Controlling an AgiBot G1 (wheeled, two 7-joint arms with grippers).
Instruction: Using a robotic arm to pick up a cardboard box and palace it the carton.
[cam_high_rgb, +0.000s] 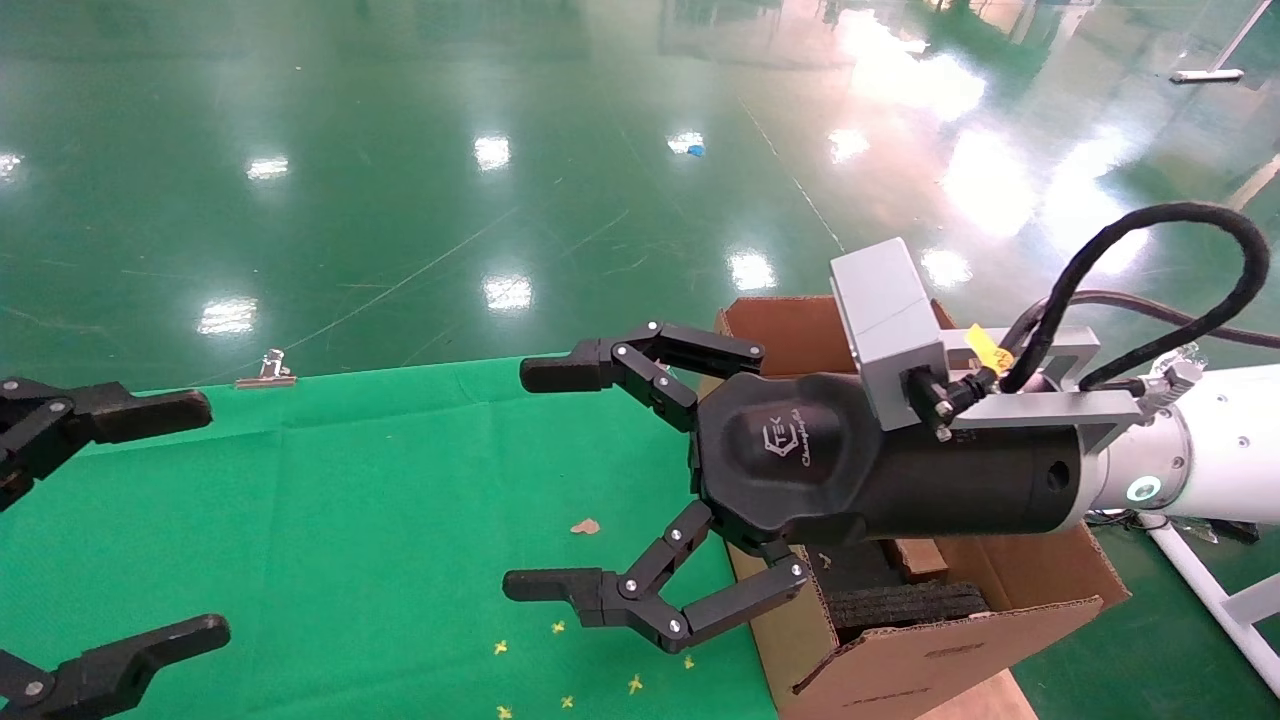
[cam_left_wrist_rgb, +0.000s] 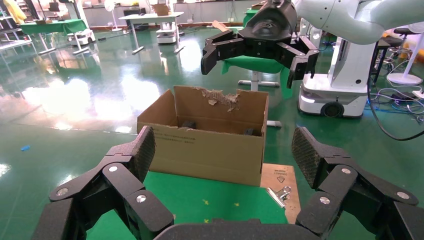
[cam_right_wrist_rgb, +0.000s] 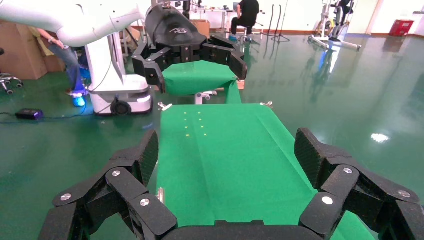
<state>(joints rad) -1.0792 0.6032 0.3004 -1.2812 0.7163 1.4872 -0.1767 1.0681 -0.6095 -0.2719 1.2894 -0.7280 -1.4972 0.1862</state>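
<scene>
Right end effector (cam_high_rgb: 540, 480) spread wide, empty, beside carton (cam_high_rgb: 900, 640); left end effector (cam_high_rgb: 190, 520) wide.

Right arm: your white jointed robotic arm (cam_high_rgb: 1190, 470) reaches across, black gripper (cam_high_rgb: 540, 480) fingers spread wide, empty.
Left gripper (cam_high_rgb: 150, 520): black fingers parted, empty.

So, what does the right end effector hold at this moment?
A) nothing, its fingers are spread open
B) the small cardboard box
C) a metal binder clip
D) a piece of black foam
A: the right end effector has its fingers spread wide with only the green cloth visible between them, beside the carton.
</scene>
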